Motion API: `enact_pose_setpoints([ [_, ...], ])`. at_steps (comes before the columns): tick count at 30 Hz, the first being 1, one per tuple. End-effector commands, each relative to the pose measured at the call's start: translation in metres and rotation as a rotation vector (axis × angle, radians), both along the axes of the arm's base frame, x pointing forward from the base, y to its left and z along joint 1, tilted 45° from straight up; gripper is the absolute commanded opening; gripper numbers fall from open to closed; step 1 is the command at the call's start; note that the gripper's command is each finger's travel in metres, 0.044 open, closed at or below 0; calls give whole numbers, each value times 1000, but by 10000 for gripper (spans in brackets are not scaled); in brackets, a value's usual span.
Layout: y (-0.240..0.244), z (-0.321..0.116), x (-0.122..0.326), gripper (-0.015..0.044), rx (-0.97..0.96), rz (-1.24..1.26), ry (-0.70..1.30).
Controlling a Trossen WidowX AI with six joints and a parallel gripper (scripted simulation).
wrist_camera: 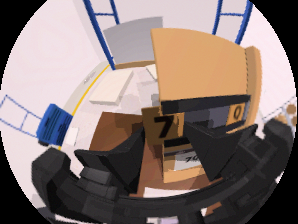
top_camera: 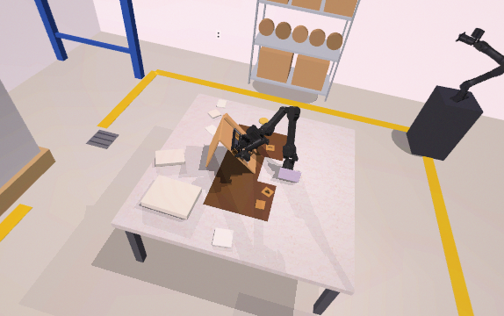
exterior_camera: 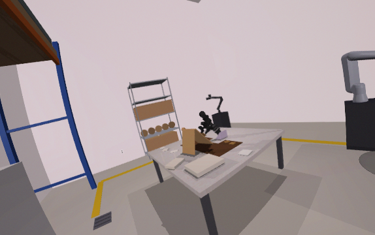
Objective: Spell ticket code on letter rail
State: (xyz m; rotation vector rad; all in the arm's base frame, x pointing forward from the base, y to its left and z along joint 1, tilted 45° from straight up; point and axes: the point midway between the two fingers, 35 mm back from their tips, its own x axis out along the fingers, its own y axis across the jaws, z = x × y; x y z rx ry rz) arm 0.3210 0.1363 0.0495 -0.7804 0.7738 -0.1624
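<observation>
The wooden board (top_camera: 215, 146) (exterior_camera: 189, 141) (wrist_camera: 202, 65) stands tilted. In the wrist view its rail holds a tile marked 0 (wrist_camera: 237, 113) near the right end, with a dark gap to its left. My gripper (top_camera: 237, 146) (wrist_camera: 164, 127) is shut on a tile marked 7 (wrist_camera: 159, 123), upright at the rail's left end; how far it is inside cannot be told. The ticket (wrist_camera: 181, 160) below the rail shows a 7 first; my right finger hides the rest. Loose tiles lie on the brown mat: one tile (top_camera: 270, 147) behind, another tile (top_camera: 268, 191) and a third tile (top_camera: 260, 204) in front.
The brown mat (top_camera: 230, 198) lies under the board on the counter (top_camera: 318, 219). A large pale block (top_camera: 171, 197) (exterior_camera: 204, 166) and a smaller block (top_camera: 169, 157) lie left of the board. A white square block (top_camera: 223, 238) is near the front edge. A yellow disc (top_camera: 263, 120) lies behind the arm.
</observation>
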Motion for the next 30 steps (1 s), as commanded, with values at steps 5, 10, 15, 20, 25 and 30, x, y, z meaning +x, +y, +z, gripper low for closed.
enact_pose_setpoints([
  [5,-2,3,1,0,1,4,1],
  [10,-4,5,1,0,0,4,1],
  [15,-6,6,1,0,0,4,1],
  [20,-8,8,2,0,0,4,2],
  [25,-10,10,2,0,0,4,2],
  [30,-11,11,2,0,0,4,2],
])
